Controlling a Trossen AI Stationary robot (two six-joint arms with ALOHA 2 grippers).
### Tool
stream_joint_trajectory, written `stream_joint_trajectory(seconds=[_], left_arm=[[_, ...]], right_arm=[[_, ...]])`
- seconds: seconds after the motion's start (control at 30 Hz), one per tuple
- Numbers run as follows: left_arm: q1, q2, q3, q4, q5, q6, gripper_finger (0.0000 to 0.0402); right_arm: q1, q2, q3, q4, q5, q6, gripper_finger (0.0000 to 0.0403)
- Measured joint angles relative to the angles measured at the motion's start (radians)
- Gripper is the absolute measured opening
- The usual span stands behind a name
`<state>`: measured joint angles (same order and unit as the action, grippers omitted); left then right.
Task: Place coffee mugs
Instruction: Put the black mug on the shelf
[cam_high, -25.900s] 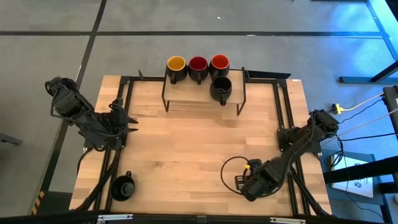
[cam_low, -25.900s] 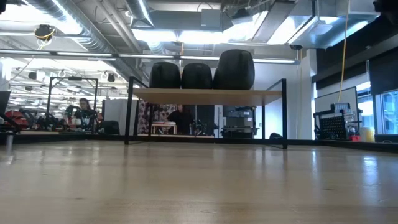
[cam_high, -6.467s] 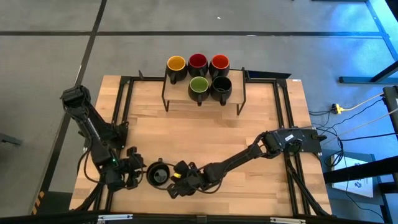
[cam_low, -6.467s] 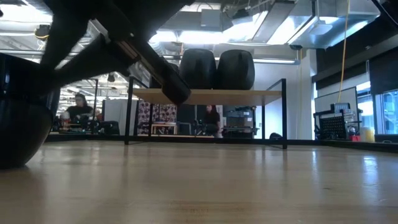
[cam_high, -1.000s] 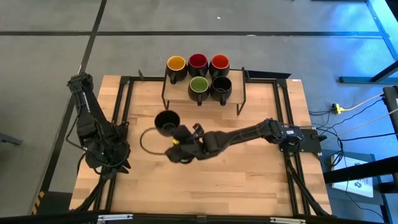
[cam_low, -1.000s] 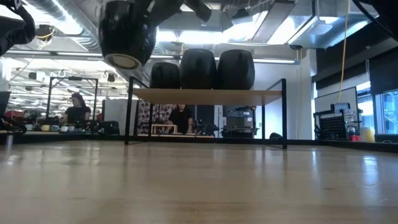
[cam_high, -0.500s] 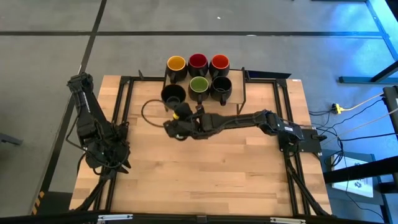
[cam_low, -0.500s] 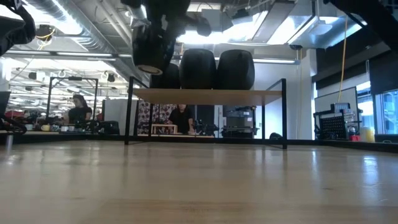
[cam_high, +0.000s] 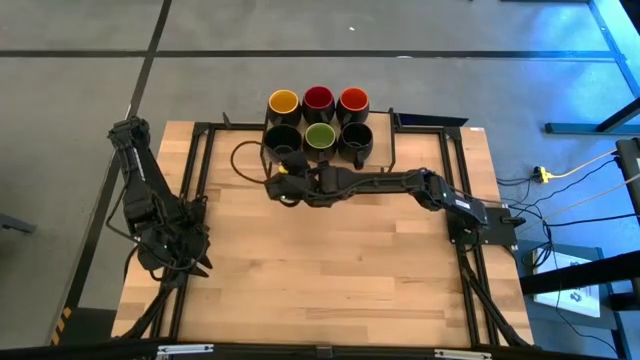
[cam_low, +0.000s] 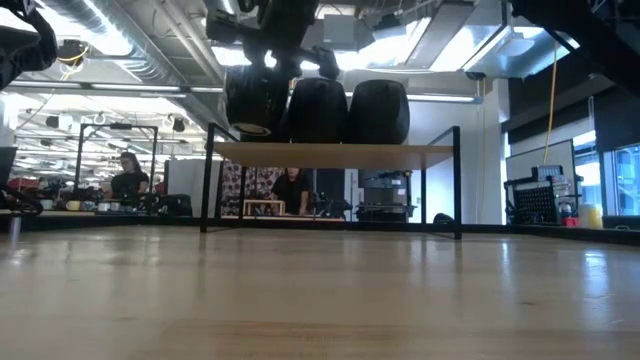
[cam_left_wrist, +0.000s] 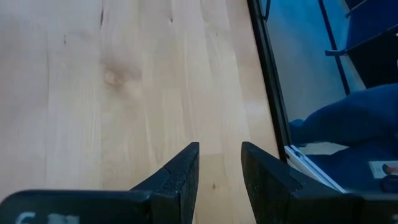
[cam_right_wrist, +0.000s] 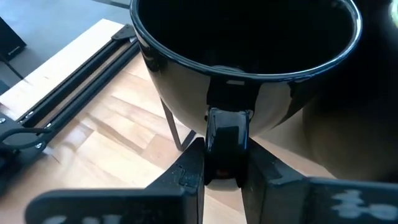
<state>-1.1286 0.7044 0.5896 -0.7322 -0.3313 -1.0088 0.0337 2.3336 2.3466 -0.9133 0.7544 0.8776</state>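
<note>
Right tool (cam_right_wrist: 222, 163) clenches the mug (cam_right_wrist: 245, 59) by its handle: rigid, glossy, likely slippery and breakable; left tool (cam_left_wrist: 219, 163) parted, empty.

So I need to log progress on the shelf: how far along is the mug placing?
Five mugs already stand on the wooden shelf: yellow, red and orange-red at the back, green and a black one in front. The right gripper holds the sixth mug by its handle over the front left spot. Left: set it down and release. The left gripper waits open.
</note>
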Motion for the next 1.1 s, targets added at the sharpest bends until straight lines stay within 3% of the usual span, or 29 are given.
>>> stream_joint_trajectory(seconds=[0.87, 1.1], left_arm=[[0.0, 0.0, 0.0, 0.0, -0.024, 0.0, 0.0114], [0.0, 0.0, 0.0, 0.0, -0.024, 0.0, 0.0114]], right_arm=[[-0.04, 0.034, -0.002, 0.034, 0.025, 0.008, 0.0057], [-0.043, 0.042, 0.0, 0.056, 0.022, 0.009, 0.0096]])
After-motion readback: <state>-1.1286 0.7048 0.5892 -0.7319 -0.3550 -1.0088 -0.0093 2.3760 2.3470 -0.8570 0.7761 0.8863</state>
